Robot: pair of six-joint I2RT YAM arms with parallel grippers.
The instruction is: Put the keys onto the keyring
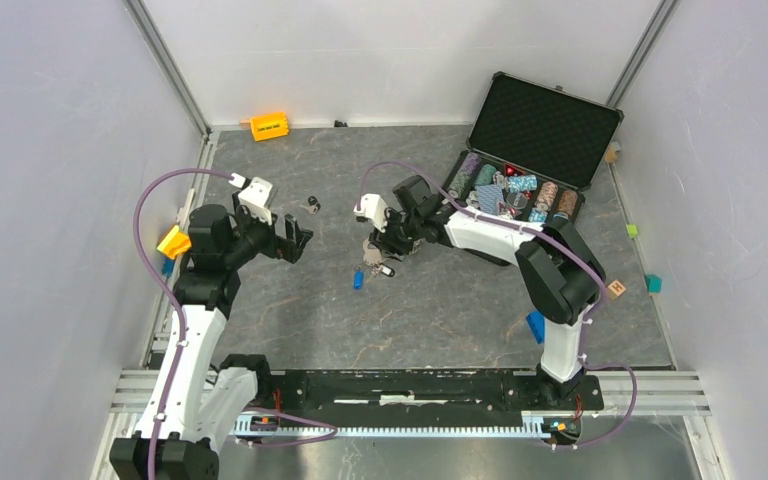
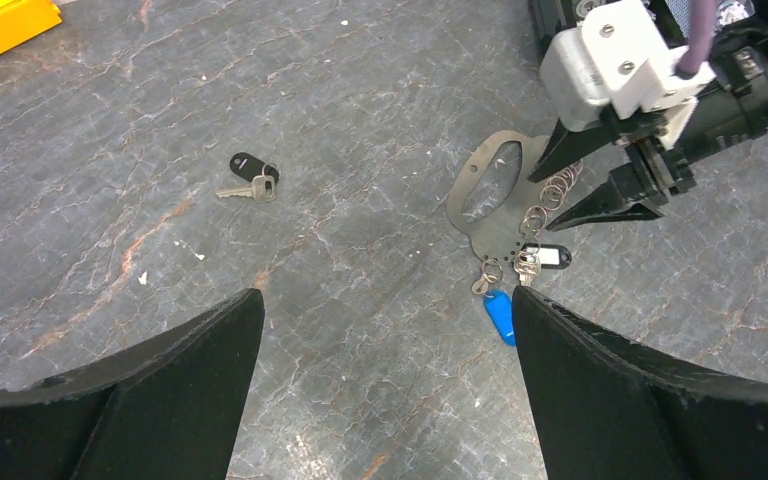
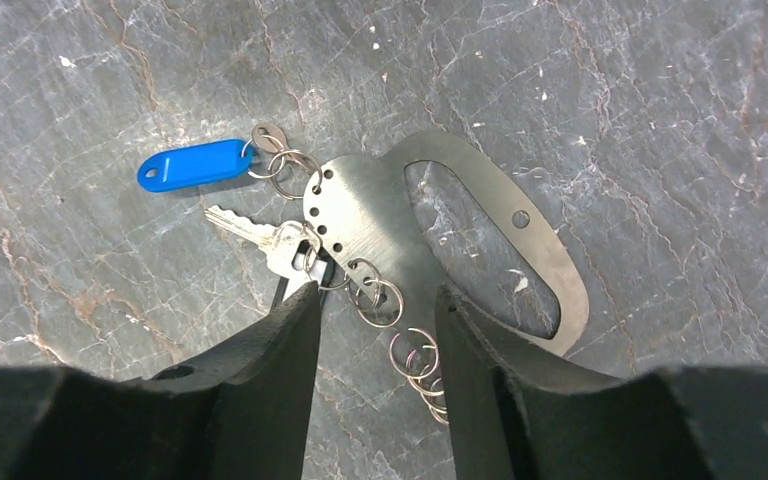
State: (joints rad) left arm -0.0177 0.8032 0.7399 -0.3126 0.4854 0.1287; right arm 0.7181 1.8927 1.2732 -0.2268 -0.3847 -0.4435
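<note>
Keyring (image 3: 360, 215) lies flat mid-table (image 3: 110, 80), with the blue tag (image 3: 195, 165) and a silver key (image 3: 260, 232) at its edge. Right fingers (image 3: 260, 370) are half open, straddling its split rings and clamping nothing. Left fingers (image 2: 180, 380) are wide open and empty. Black key (image 2: 248, 178) lies well apart, unobstructed.

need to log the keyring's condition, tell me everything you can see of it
The keyring is a flat plate of grey metal, teardrop-shaped, with a long oval cutout, one small hole in the narrow band and a row of little holes along its rounded end. Small wire rings hang at that end; one carries a blue tag, another a silver key. It lies flat on the grey marbled table. The right gripper straddles the rings, jaws apart; contact cannot be told.
</note>
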